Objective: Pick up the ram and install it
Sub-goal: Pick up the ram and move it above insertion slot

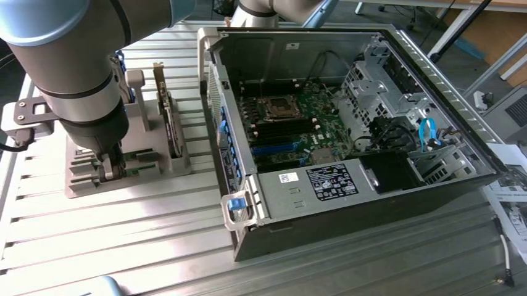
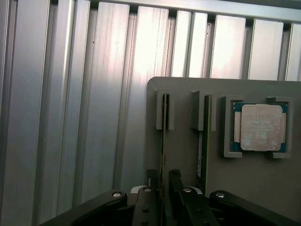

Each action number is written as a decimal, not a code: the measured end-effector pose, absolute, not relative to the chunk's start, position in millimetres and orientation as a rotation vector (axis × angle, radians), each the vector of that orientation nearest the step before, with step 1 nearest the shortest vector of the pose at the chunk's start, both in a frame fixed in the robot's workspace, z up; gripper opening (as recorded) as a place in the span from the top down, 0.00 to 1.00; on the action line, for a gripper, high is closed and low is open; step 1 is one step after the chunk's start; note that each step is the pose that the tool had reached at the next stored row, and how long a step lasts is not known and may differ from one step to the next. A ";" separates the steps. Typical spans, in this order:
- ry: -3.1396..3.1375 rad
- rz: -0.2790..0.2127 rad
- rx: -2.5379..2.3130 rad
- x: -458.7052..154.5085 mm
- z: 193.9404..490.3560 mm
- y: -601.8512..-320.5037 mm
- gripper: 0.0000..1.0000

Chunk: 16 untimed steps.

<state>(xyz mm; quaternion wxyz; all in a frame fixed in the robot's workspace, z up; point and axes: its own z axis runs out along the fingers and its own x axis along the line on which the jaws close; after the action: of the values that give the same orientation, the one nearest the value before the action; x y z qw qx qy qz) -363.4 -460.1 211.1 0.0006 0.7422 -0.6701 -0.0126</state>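
straddling thin green ram stick in grey holder with dark fingers part open; cannot read black case label.

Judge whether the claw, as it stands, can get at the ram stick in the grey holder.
Probably yes: the open claw straddles the ram standing on edge in the grey holder, a finger on each side, nothing blocking.

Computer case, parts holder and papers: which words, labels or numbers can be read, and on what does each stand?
No text can be read here.
Black label on the computer case rail: white print, too small.
White sticker beside it: too small.
Second white sticker on the case's inner wall: too small.
Printed sheet at the exterior view's right: blurred.
Processor in the gray holder: markings too faint.
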 end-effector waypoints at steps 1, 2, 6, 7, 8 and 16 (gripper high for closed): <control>-2.104 -0.040 2.331 -363.4 211.1 -460.0 0.76; -2.104 -0.040 2.331 -363.4 211.1 -460.0 0.76; -2.104 -0.040 2.331 -363.4 211.1 -459.9 0.85; -2.104 -0.040 2.331 -363.4 211.1 -459.9 0.85; -2.104 -0.039 2.331 -363.4 211.1 -459.9 0.85; -2.104 -0.039 2.331 -362.2 211.1 -459.9 0.85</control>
<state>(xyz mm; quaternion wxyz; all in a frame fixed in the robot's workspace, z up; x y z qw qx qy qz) -362.2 -459.9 211.1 0.0006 0.7422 -0.6701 -0.0126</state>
